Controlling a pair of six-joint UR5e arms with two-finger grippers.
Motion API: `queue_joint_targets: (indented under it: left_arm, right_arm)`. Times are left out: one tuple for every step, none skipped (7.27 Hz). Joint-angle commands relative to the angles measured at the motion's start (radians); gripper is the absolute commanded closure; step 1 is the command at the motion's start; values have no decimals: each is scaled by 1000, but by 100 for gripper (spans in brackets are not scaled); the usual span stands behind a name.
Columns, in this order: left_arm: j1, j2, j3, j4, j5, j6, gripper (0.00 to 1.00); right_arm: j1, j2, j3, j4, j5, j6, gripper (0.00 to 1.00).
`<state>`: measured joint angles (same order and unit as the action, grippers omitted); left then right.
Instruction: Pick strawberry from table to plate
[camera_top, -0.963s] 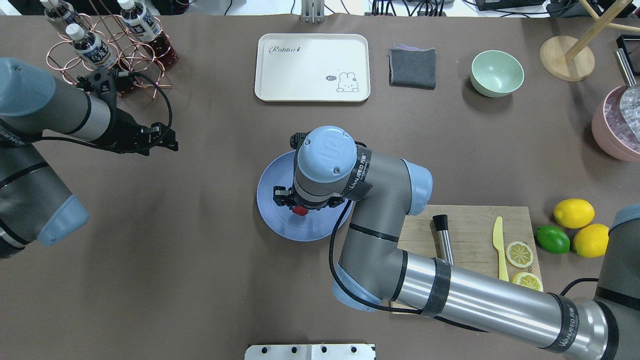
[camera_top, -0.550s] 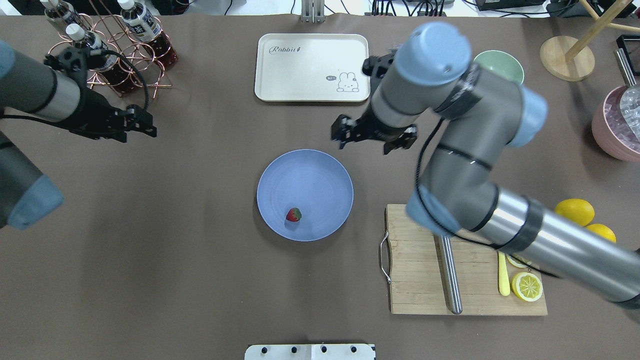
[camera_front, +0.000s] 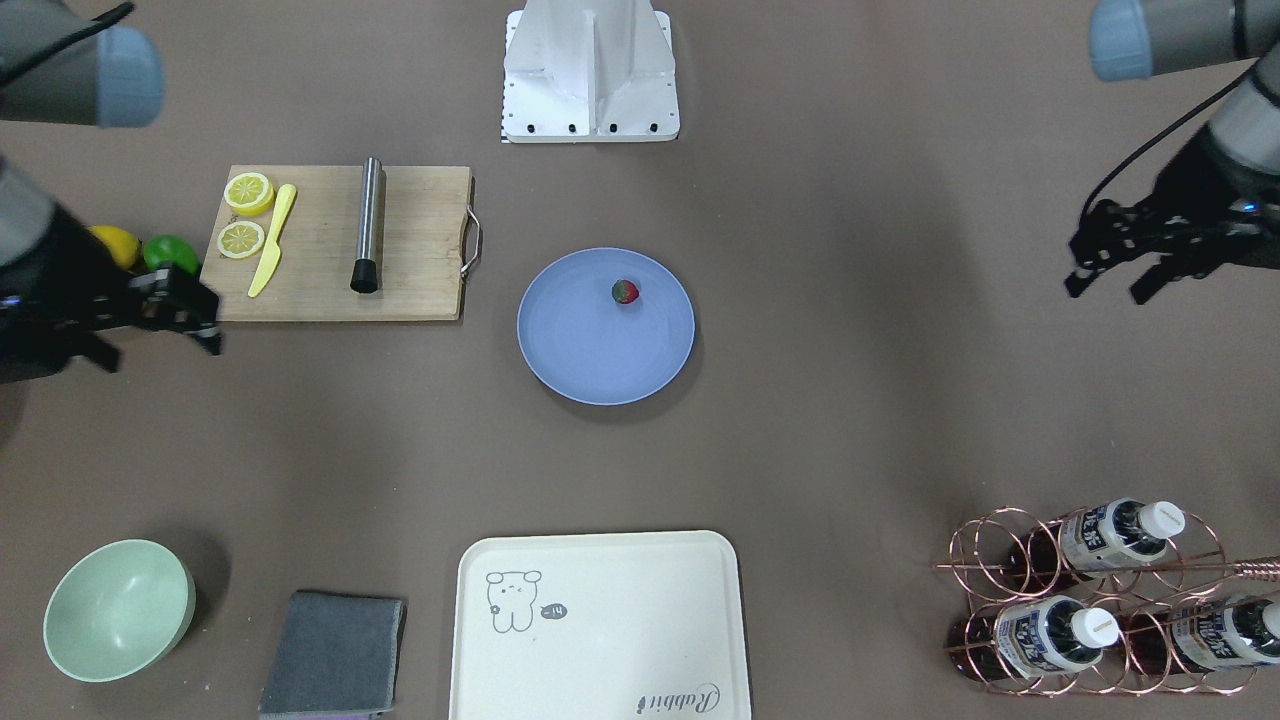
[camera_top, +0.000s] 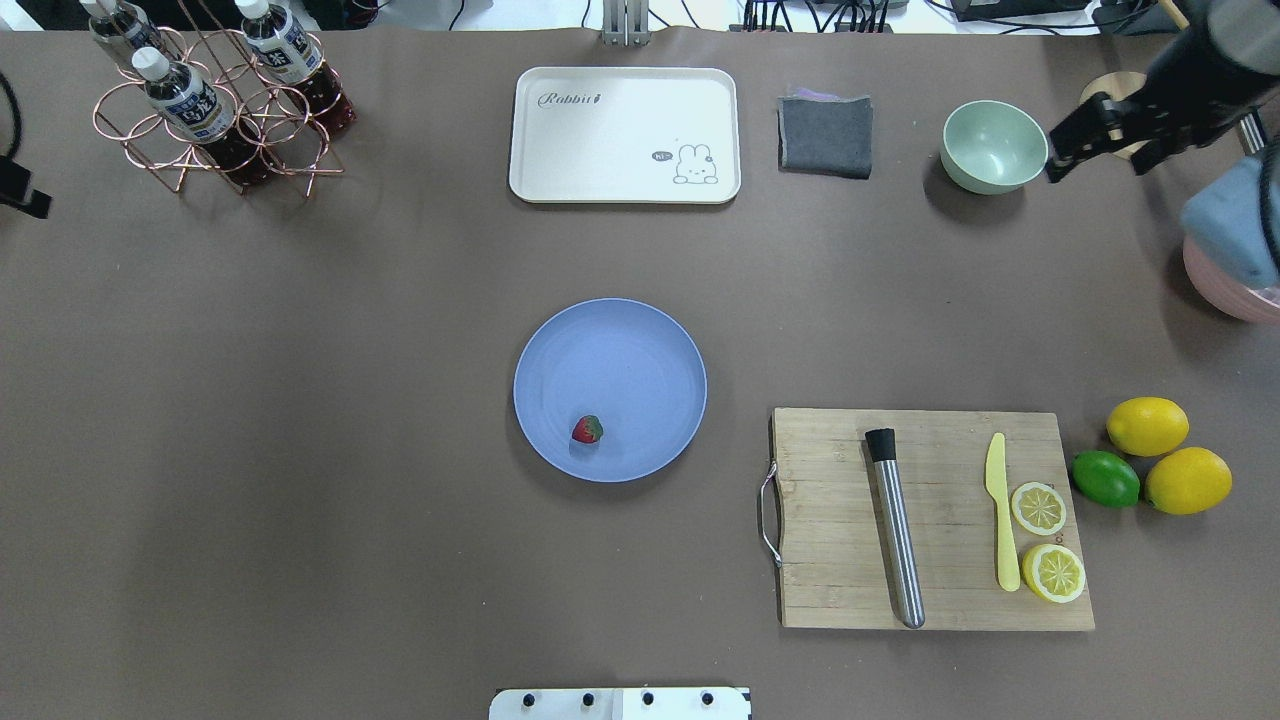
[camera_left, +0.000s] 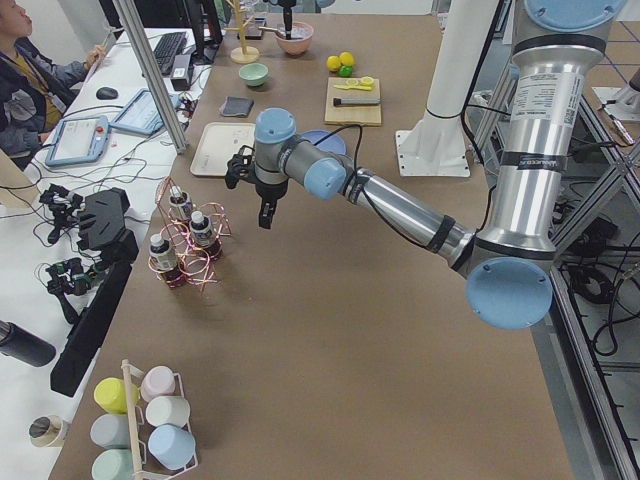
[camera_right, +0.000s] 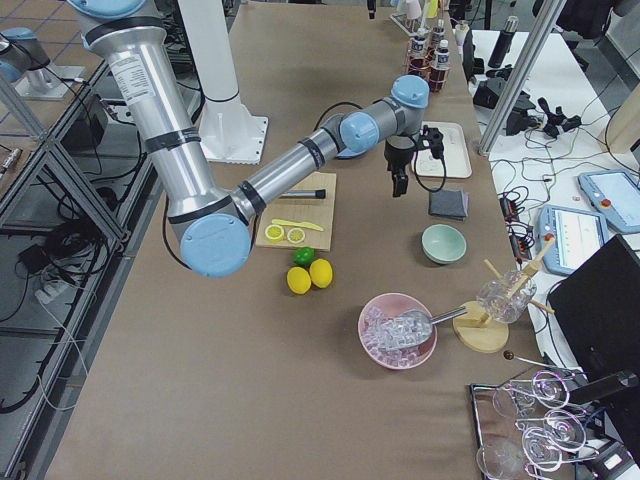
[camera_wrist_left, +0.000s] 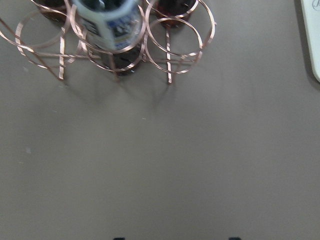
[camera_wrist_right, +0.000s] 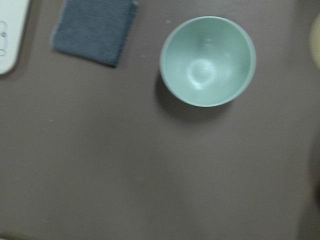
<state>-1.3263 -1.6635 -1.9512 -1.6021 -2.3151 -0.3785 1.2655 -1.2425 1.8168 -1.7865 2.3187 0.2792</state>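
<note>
The strawberry lies free on the blue-grey plate, near the plate's rim on the robot's side, in the middle of the table. My right gripper hangs open and empty far off at the back right, beside the mint-green bowl. My left gripper is open and empty at the far left, near the bottle rack. In the overhead view only a dark edge of it shows.
A cream tray and a grey cloth lie at the back. At the front right a cutting board holds a metal rod, a yellow knife and lemon slices. Beside it lie lemons and a lime. A pink ice bowl is far right.
My right gripper let go of the strawberry onto the plate, then rose and swung away to the back right. My left arm drew back to the left edge.
</note>
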Motion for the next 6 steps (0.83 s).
queue_joint_targets:
  left_arm:
    - [-199, 34, 47, 154, -21, 374, 24]
    - [-249, 51, 76, 159, -21, 474, 24]
    - [-267, 77, 92, 153, -23, 498, 24]
    - [-298, 93, 89, 156, -24, 533, 15]
    - [-300, 106, 84, 156, -23, 533, 3]
    - [-301, 113, 81, 154, -23, 533, 3]
  right_arm:
    - [261, -28, -110, -204, 27, -492, 0]
    - [334, -22, -226, -205, 46, -637, 0]
    - [372, -31, -269, -203, 45, -693, 0]
    - [377, -58, -269, -200, 42, -693, 0]
    - [379, -70, -268, -198, 41, -695, 0]
    - [384, -83, -255, -197, 36, -695, 0]
